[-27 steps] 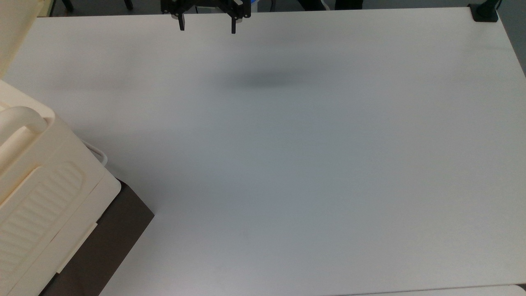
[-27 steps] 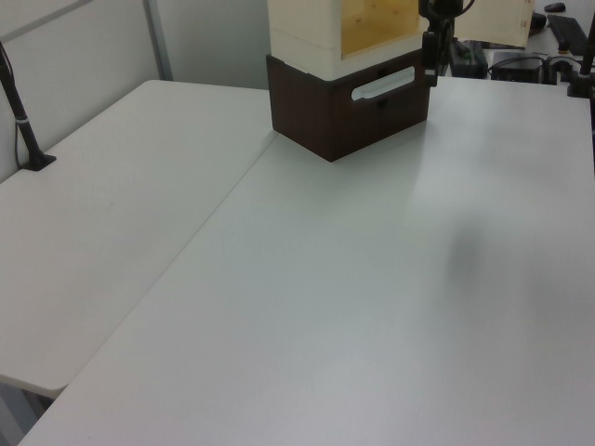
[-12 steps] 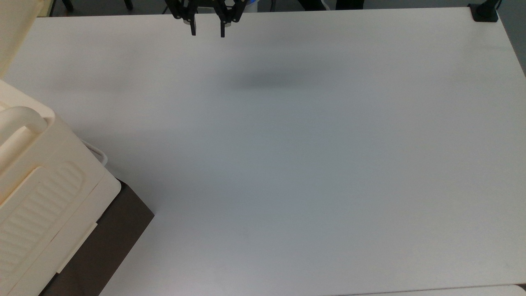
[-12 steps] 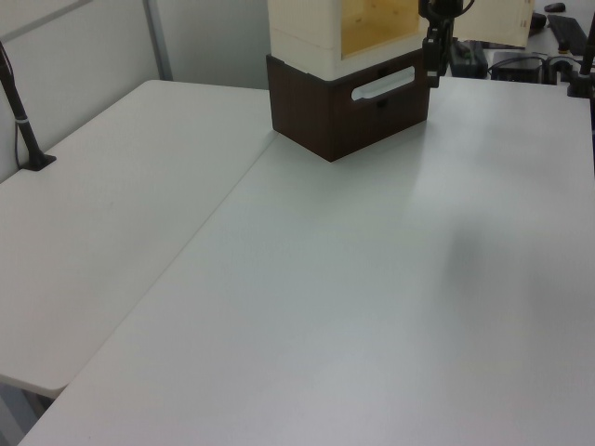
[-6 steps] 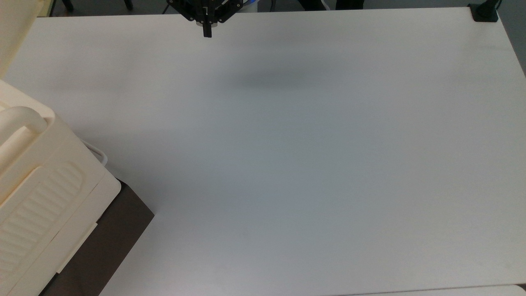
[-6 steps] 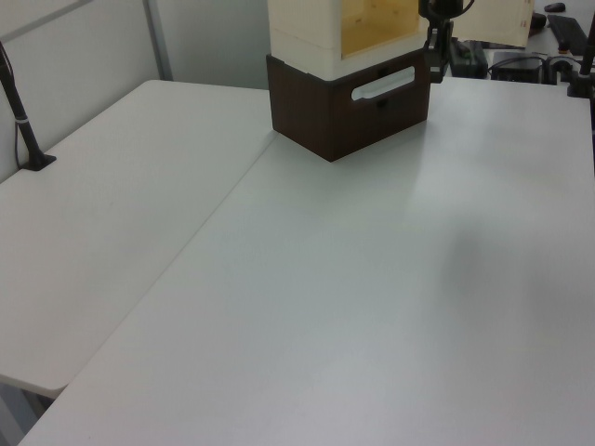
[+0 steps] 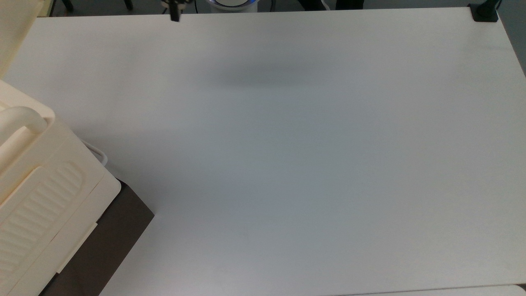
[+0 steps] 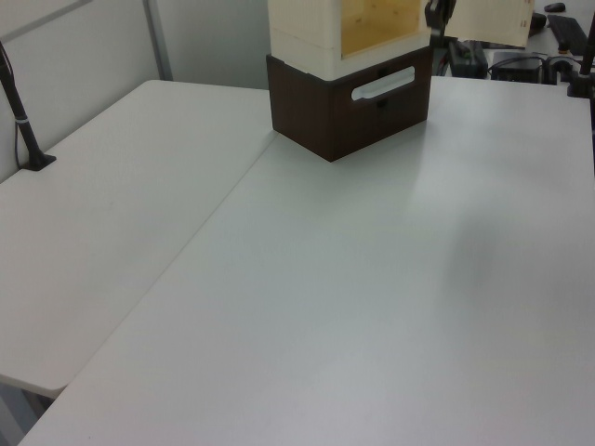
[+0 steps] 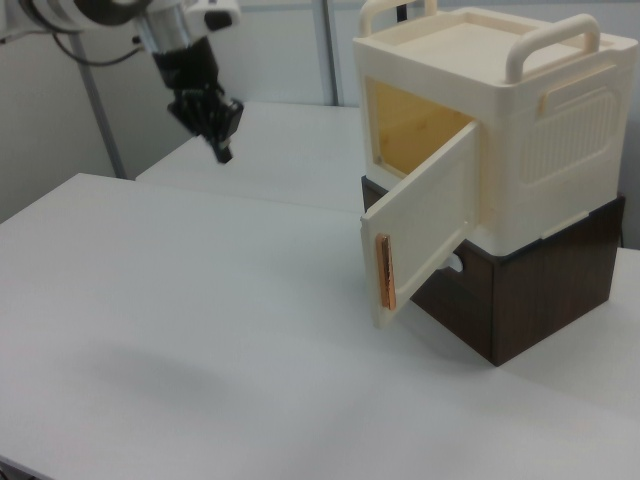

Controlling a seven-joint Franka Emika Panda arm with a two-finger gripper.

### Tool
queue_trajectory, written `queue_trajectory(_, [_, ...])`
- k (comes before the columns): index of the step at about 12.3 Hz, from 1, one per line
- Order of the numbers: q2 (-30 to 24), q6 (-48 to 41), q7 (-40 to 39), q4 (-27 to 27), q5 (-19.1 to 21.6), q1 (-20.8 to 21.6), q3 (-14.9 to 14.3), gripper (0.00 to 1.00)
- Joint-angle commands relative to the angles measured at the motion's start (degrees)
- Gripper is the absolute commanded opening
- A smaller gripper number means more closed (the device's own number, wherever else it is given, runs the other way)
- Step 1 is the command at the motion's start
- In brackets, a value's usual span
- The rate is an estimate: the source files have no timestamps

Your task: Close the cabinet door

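One arm w/ a two-finger gripper (image 9: 222,152) hangs in the upper left of the right view, well above the white surface (image 9: 200,340). Its white wrist section enters from the top-left corner and slopes down toward the frame's right, then the black hand tilts down, tip aimed at the surface. Jaws look pressed together into a single dark point, nothing pinched between them. In the top view the gripper tip (image 7: 176,15) pokes in at the top edge, left of centre, just over the far edge of the surface. In the left view a dark bit of the gripper (image 8: 439,13) sits at the top edge, right of centre, next to the cream panel there.

Cabinet (image 9: 530,130) stands in the right half of the right view: cream box w/ arch handles on top, ribbed side panel, sitting on a dark brown base (image 9: 540,300). Cabinet door (image 9: 425,225) is swung open, hinged on its right side as the right view shows it, free edge w/ a copper-coloured strip pointing toward the lower centre of the frame; yellowish interior visible behind it. Gripper and door are well apart. In the top view the cabinet (image 7: 37,193) fills the lower left corner; in the left view it is at top centre (image 8: 316,28).
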Motion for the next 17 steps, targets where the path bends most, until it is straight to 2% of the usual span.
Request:
queue_trajectory(1, [-1.31,-0.89,0.69,4.62,2.63,-3.37,-3.43,0.0])
queue_trajectory(4, [-2.46,-0.19,-1.41,5.16,2.55,-3.9,-10.27,0.0])
queue_trajectory(7, [-2.46,0.16,-5.1,7.7,2.81,-5.13,-15.82,0.0])
queue_trajectory(9, [-2.37,4.36,-8.79,7.97,5.88,-7.76,-20.21,0.0])
queue_trajectory(11, [-2.2,5.35,-12.56,7.71,6.33,-8.91,-24.17,0.0])
queue_trajectory(13, [-1.93,5.44,-16.17,7.44,6.77,-11.88,-25.32,0.0])
queue_trajectory(17, [-1.93,5.35,-23.02,7.27,9.67,-17.34,-25.5,0.0])
